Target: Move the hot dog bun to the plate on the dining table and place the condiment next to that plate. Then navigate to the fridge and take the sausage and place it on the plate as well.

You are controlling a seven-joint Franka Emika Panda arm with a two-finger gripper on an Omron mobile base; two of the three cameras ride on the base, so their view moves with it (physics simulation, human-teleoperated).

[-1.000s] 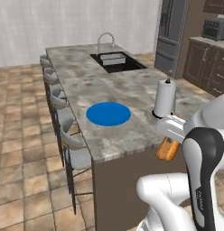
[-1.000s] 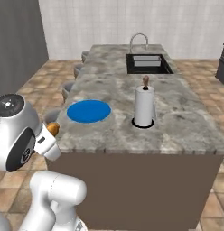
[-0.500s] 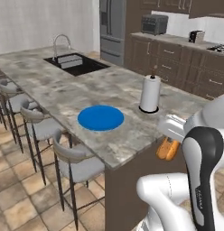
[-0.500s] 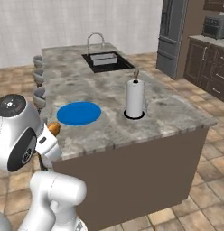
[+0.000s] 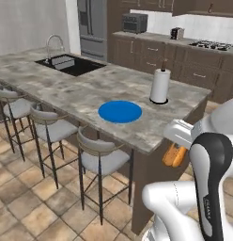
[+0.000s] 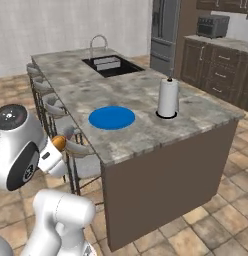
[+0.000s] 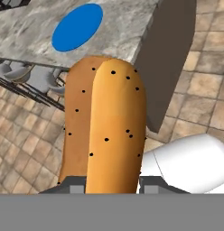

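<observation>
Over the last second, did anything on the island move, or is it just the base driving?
Just the base: it has swung around the dining table, so the whole scene shifted in both base views. The plate and paper towel roll kept their places on the top. The tool stays shut on the hot dog bun, still off the table's corner.

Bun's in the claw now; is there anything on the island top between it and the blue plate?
Nothing visible. The orange-tan hot dog bun hangs off the marbled stone dining table's end, above the height of its top. The round blue plate is bare, and the white paper towel roll stands beyond it, off the path.
</observation>
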